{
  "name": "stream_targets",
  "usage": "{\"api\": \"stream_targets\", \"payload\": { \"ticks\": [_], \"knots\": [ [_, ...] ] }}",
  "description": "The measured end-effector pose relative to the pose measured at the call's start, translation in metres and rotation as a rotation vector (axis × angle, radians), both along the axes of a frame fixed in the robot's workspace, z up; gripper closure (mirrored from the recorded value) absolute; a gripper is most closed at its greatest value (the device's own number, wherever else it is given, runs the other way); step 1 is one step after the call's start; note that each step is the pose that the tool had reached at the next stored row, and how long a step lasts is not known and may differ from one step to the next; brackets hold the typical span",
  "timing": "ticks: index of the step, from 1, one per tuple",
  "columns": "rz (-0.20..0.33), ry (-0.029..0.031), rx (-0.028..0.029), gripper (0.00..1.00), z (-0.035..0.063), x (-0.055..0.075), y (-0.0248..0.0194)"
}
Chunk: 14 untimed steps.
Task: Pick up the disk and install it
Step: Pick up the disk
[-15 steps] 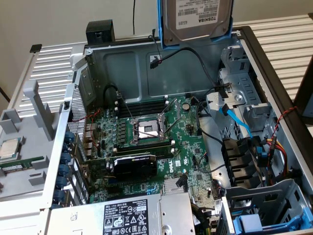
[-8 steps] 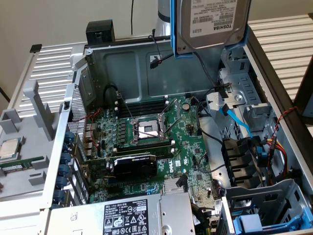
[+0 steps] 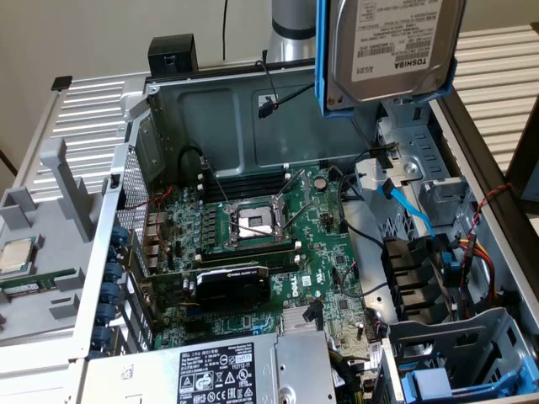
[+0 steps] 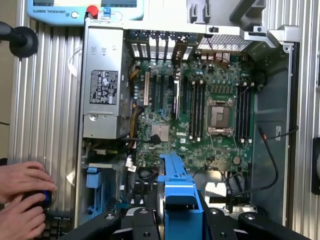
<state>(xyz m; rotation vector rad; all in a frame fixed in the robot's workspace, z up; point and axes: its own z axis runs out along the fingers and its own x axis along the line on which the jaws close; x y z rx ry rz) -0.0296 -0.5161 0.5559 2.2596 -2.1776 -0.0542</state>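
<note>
The disk [image 3: 396,46], clipped in its blue carrier, hangs above the open computer case [image 3: 210,109], toward the exterior view's right. The jaws grip the carrier, holding it clear of the motherboard [image 3: 253,244].

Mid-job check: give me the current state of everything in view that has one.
Disk: lifted above the open case, clipped in its blue frame, not installed.
Tool: shut on the disk's frame.
Case: side open, board exposed.
Processor socket: bare, no cooler on it.
Processor chip: out of the case, lying on the grey tray beside it.
Hands: resting on a controller.
</note>
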Motion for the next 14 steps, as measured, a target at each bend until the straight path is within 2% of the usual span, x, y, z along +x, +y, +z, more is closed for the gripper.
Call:
{"api": "stream_targets", "payload": {
  "ticks": [6, 10, 14],
  "knots": [
    [0.000, -0.0002, 0.0000, 0.63, 0.0000, 0.006, -0.0155],
    [0.000, -0.0026, -0.0006, 0.63, 0.0000, 0.008, -0.0219],
    [0.000, -0.0063, -0.0088, 0.63, -0.0001, 0.010, -0.0252]
  ]
}}
